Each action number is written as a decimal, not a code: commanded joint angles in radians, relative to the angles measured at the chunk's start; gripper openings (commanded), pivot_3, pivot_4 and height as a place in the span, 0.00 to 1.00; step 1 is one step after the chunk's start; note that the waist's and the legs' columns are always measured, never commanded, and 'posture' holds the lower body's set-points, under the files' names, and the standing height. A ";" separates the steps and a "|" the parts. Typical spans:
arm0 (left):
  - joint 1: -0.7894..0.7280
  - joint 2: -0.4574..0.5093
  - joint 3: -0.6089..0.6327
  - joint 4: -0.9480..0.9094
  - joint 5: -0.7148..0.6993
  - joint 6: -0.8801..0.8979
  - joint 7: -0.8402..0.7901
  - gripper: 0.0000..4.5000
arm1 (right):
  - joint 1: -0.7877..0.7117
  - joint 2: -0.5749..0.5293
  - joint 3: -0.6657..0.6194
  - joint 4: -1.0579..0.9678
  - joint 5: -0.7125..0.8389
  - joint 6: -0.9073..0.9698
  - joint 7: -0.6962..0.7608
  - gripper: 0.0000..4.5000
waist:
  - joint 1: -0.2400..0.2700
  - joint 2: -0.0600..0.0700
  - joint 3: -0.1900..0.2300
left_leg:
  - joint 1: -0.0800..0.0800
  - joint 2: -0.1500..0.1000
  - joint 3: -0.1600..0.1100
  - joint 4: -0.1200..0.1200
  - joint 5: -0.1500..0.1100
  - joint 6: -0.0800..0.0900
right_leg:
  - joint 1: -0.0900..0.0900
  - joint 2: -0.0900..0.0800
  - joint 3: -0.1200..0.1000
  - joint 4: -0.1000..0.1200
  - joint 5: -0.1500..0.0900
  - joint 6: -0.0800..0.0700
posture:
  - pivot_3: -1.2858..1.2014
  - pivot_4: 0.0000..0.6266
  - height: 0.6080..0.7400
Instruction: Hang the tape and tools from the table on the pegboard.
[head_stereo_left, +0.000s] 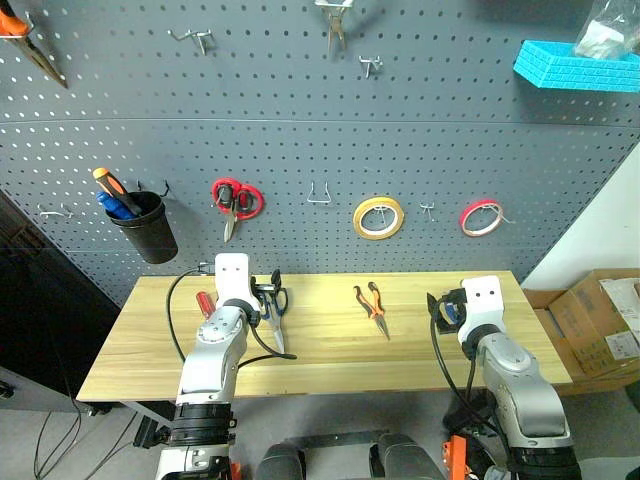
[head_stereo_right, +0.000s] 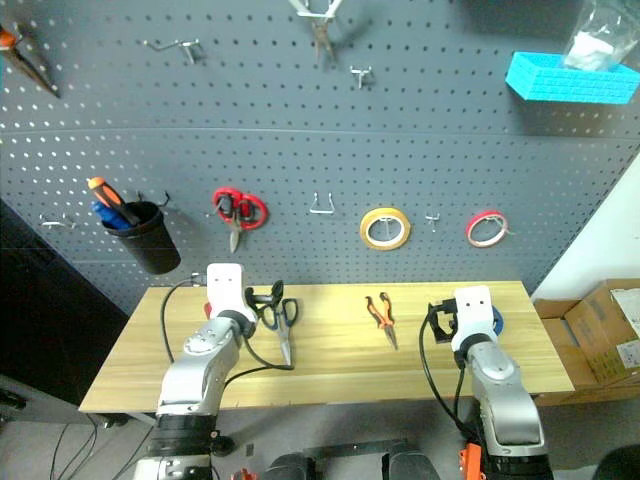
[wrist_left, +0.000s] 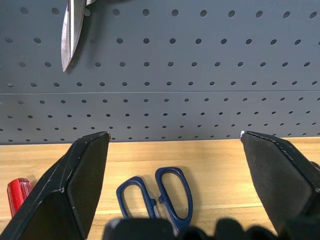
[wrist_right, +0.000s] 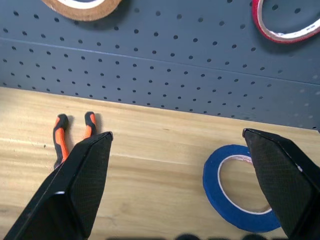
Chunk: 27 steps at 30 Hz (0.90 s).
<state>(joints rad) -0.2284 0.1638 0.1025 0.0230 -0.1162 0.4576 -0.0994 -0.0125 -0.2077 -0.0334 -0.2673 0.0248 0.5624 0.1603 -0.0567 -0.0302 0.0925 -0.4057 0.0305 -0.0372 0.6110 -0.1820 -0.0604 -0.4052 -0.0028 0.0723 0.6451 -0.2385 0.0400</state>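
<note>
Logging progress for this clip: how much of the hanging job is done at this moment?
Nothing looks done. The blue tape, pliers, dark blue scissors and red screwdriver all lie on the table. Nothing is in hand: the left gripper and right gripper are open and empty. All four items remain to hang on the pegboard.

The long rectangular surface (head_stereo_left: 330, 350) is pale yellow wood grain. Behind it the large perforated pegboard (head_stereo_left: 300, 120) is dark grey, dotted with even rows of small holes. The thin ring-shaped tape roll (wrist_right: 240, 187) is blue with a pale inner face. The pliers (head_stereo_left: 372, 308) have orange-and-black handles, the scissors (wrist_left: 160, 195) dark blue ones, and the small screwdriver (wrist_left: 18, 194) a clear red handle. Each gripper's fingers (wrist_right: 85, 185) are matte black.
</note>
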 joint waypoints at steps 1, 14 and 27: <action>-0.029 0.012 -0.043 -0.063 -0.002 0.007 -0.047 0.99 | -0.006 -0.042 -0.007 -0.038 0.019 0.022 0.047 1.00 | 0.001 0.000 0.007 | 0.000 0.000 0.000 0.000 0.000 0.000 | 0.000 0.000 0.000 0.000 0.000 0.000 | 0.51 0.19 1.00; -0.195 -0.094 -0.239 -0.068 -0.243 0.307 -0.381 0.99 | -0.241 -0.337 0.003 0.383 0.071 -0.037 0.384 1.00 | 0.000 -0.001 0.115 | -0.006 -0.001 -0.001 0.001 0.000 0.001 | -0.003 0.000 0.000 -0.001 -0.001 0.002 | 0.51 0.42 1.00; -0.295 -0.278 -0.372 0.119 -0.281 0.343 -0.468 0.99 | -0.524 -0.388 0.052 0.966 0.024 -0.242 0.545 1.00 | -0.001 -0.001 0.199 | -0.012 -0.002 -0.001 0.001 -0.003 0.006 | -0.006 -0.001 0.001 0.000 -0.002 0.013 | 0.50 0.54 1.00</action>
<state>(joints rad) -0.5103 -0.0988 -0.2532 0.1511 -0.3939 0.8173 -0.5478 -0.5246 -0.5846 0.0238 0.6732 0.0566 0.3451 0.6913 -0.0579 -0.0315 0.2916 -0.4173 0.0284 -0.0386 0.6119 -0.1853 -0.0546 -0.4114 -0.0035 0.0731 0.6454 -0.2405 0.0527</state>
